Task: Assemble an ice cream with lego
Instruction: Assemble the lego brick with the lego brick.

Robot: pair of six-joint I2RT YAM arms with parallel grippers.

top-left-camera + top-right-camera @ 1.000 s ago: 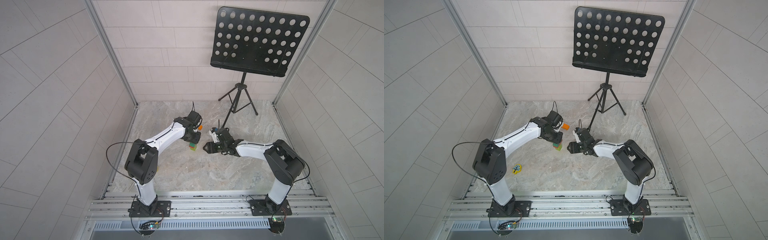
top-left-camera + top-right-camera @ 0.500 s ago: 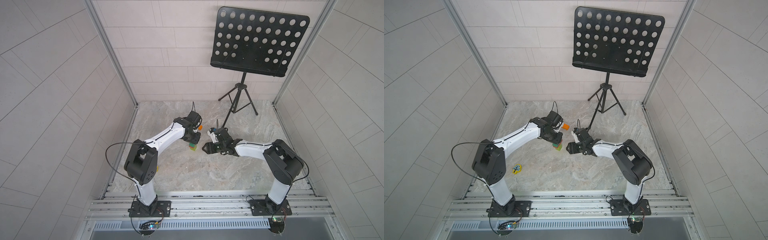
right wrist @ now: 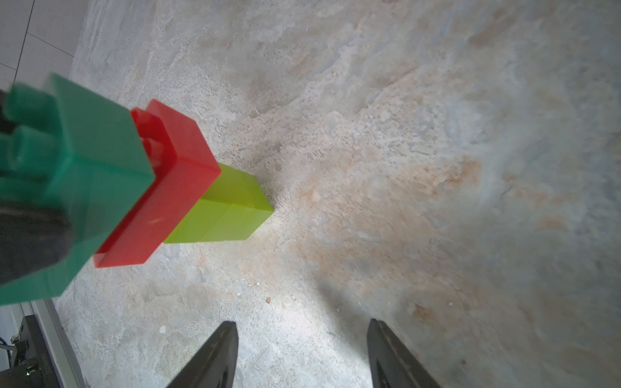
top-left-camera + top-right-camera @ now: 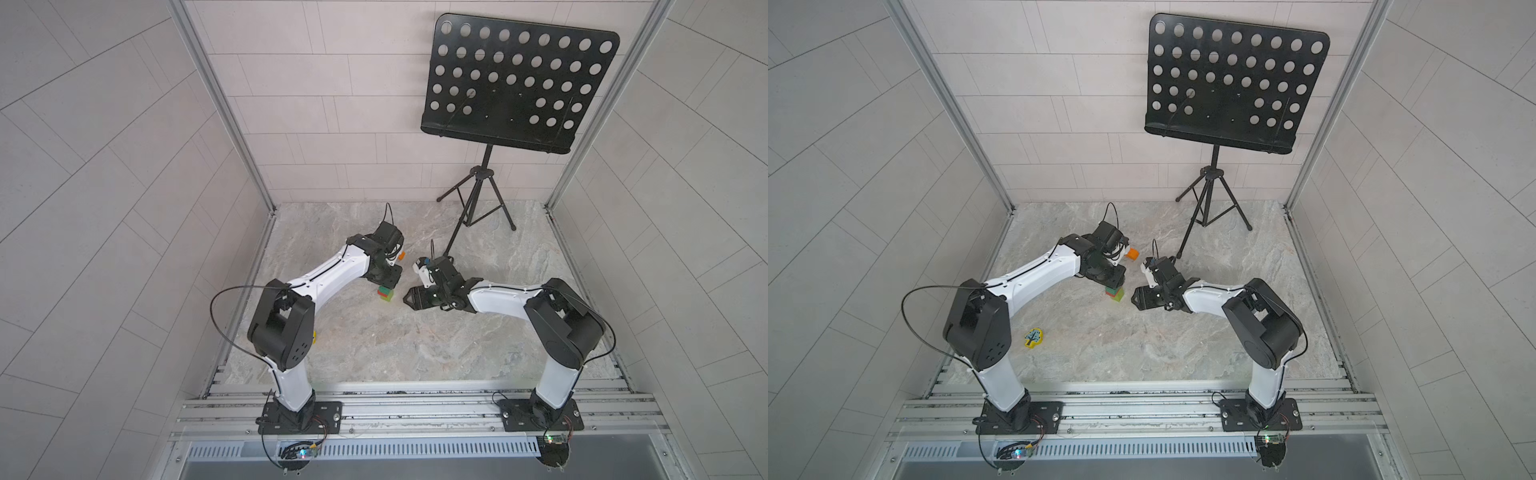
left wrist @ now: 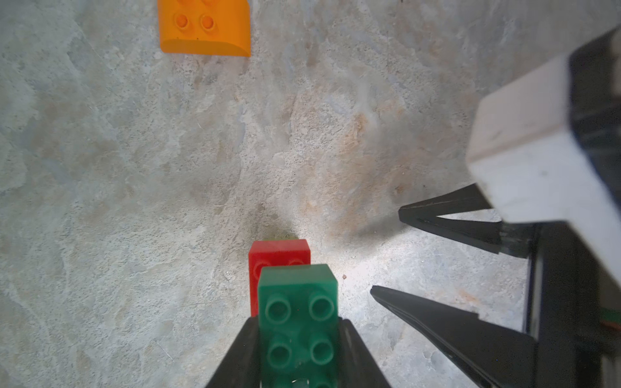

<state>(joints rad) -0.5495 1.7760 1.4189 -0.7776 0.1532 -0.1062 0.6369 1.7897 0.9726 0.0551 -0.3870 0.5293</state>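
beside the ice cream (image 4: 385,293), right hand (image 3: 302,324), jaws apart, edged closer; left hand (image 5: 298,336) stays clamped on green brick (image 5: 297,299).

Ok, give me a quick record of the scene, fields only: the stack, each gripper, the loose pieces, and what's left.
stack: lime-green stem on the table, red brick on it, dark green brick over the red, offset; seating unclear
left gripper: shut on the dark green brick
right gripper: open, empty, beside the stack
orange brick: loose on the table, studs up, apart from the stack
yellow piece: flat on the table by the left arm
remaining: orange brick not yet on top
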